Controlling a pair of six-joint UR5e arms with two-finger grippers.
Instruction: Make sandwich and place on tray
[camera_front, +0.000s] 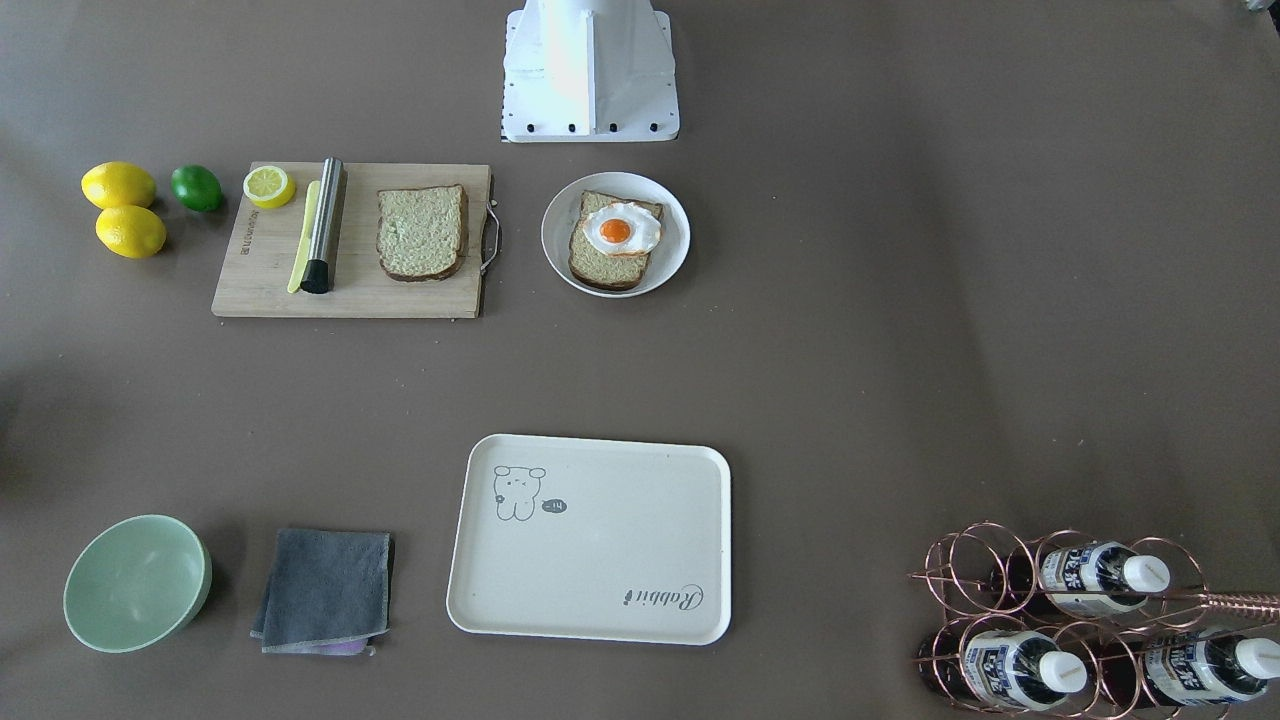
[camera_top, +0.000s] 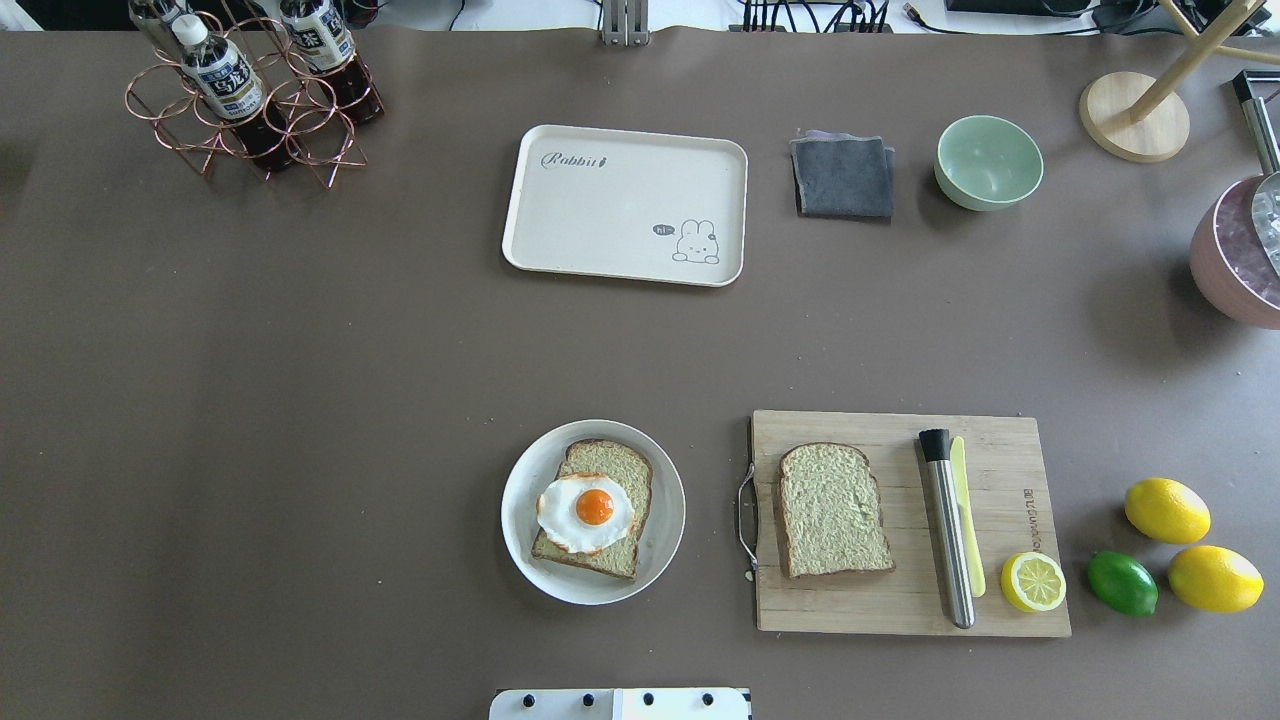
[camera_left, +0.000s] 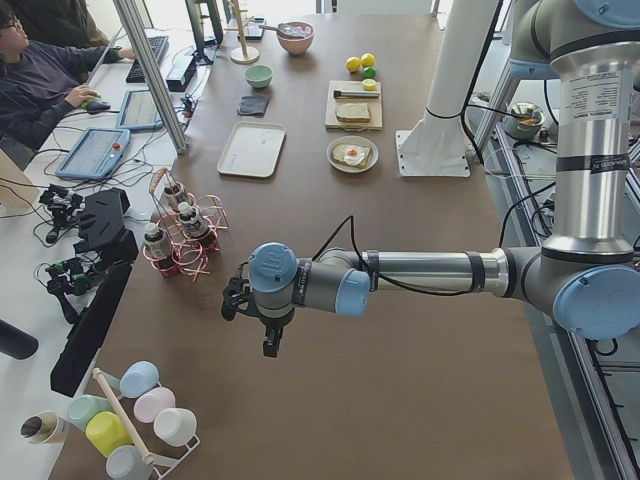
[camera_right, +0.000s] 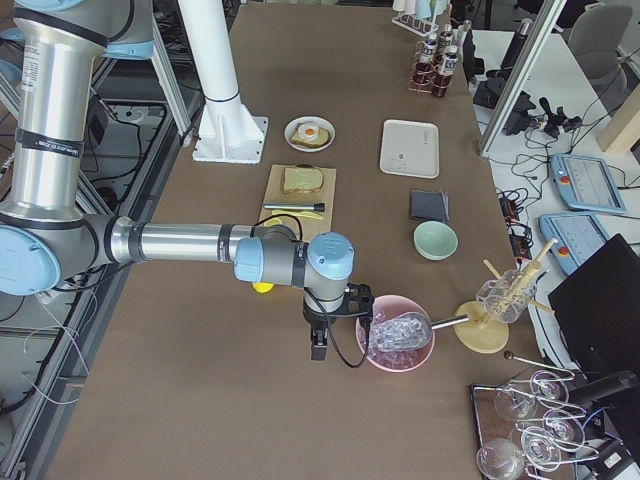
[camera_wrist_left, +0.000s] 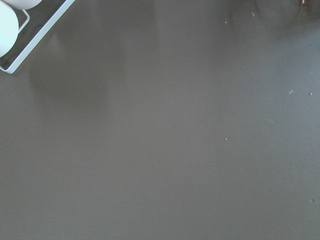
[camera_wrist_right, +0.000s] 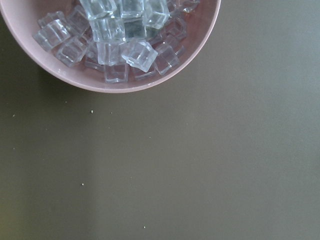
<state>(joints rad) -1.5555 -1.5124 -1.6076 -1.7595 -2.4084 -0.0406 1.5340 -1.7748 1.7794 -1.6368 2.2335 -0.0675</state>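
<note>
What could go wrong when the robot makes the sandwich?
The fried egg lies loose on the bread slice in the white plate, so it might slide off when lifted. The metal rod next to the other slice on the cutting board could roll if bumped. The right claw hangs close to the pink bowl of ice and might knock it when it swings over.

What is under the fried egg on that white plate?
A bread slice lies under the fried egg, resting on the white plate. The crumb directly beneath the egg is covered, so anything between them cannot be seen.
</note>
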